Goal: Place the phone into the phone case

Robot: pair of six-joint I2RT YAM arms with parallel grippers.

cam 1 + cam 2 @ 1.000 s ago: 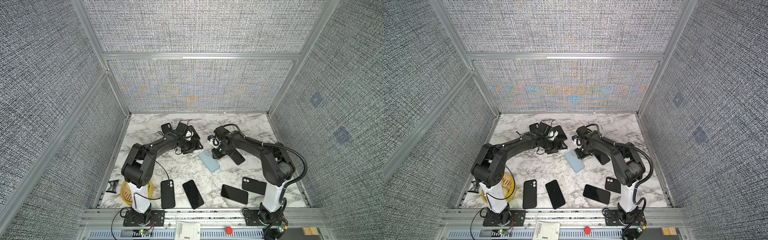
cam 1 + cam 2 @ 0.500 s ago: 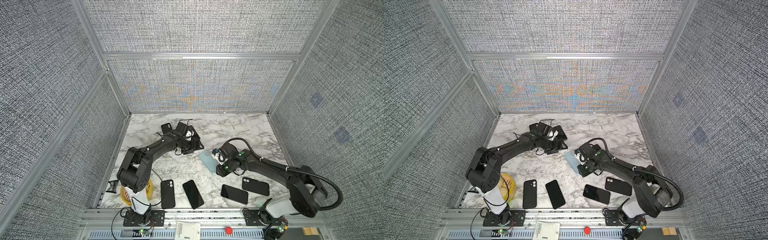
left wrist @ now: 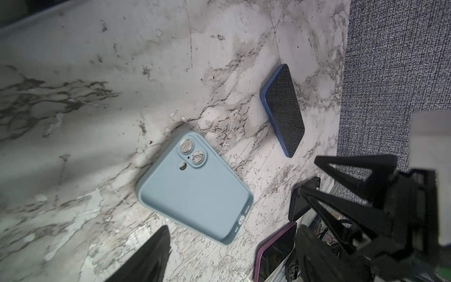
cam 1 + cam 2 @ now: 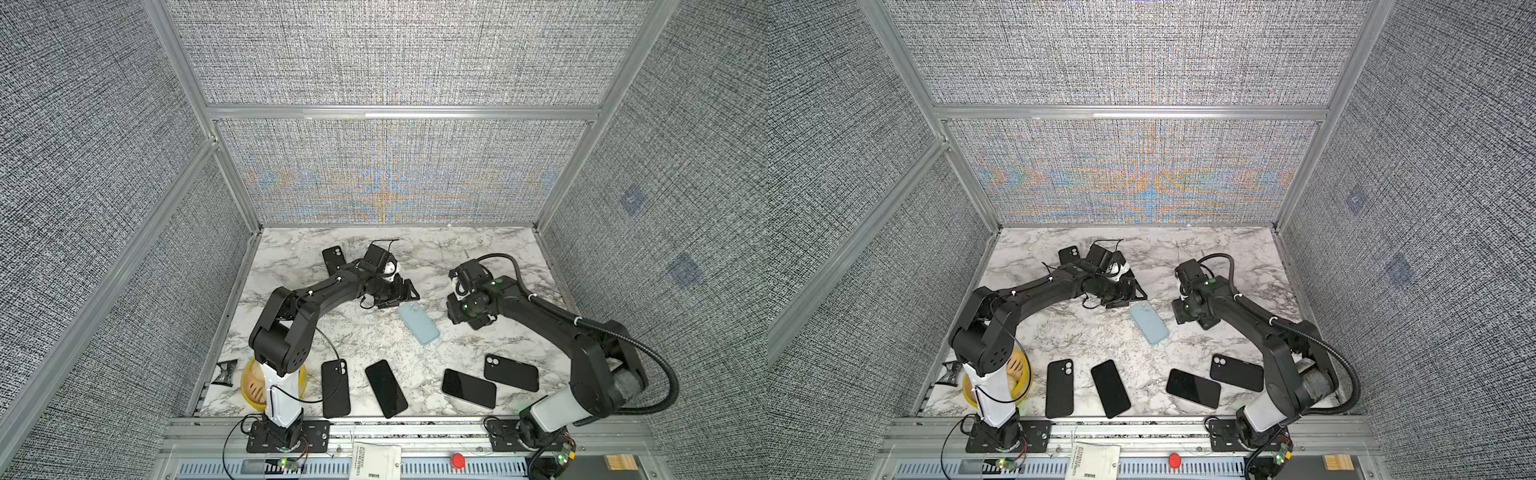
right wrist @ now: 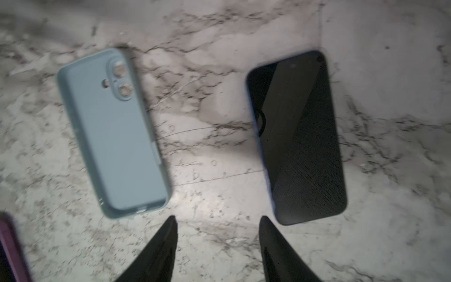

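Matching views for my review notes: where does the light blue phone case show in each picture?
A top view: light blue case, mid-table.
A top view: mid-table again.
Left wrist: middle of the picture.
Right wrist: beside the dark phone, case at.
Shared landmark: the marble table under it, in all four.

Phone case (image 4: pixel 419 323) (pale blue) lies flat on the table (image 4: pixel 436 249); left gripper (image 4: pixel 409 291) just beside; right gripper (image 4: pixel 476 321) near.
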